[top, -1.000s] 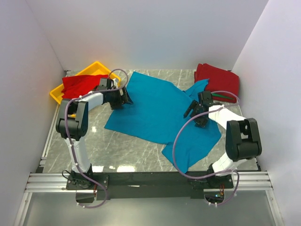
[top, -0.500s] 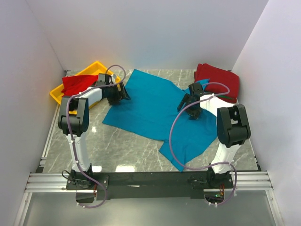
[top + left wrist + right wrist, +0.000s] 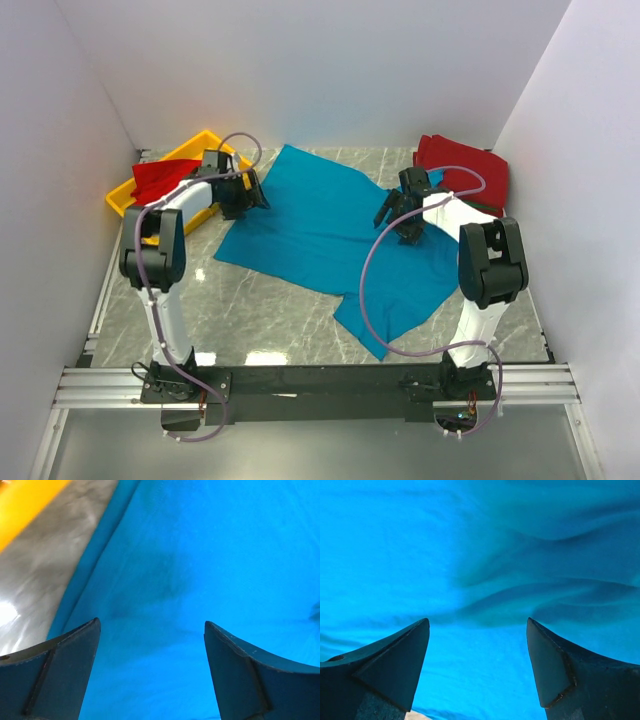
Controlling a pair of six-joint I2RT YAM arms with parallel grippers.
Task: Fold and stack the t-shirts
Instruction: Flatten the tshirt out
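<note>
Held wide apart with nothing between them, the left fingers [image 3: 65, 670] are poised over the edge of the teal-blue t-shirt [image 3: 200, 555]. Bare worktop [image 3: 45, 580] and a sliver of the yellow tray [image 3: 25, 505] are seen just past the hem to their left. The right fingers [image 3: 395, 665] are likewise parted and empty, set above a rippled stretch of the same cloth. The shirt is spread open and unfolded between the two pairs of fingers. Just beyond the right fingers, folded red t-shirts [image 3: 465, 170] are stacked in the far corner. Outside the left fingers, another red t-shirt [image 3: 165, 178] is left crumpled in the tray. The task is judged partly done, with the teal-blue shirt not yet folded and the crumpled one waiting.
</note>
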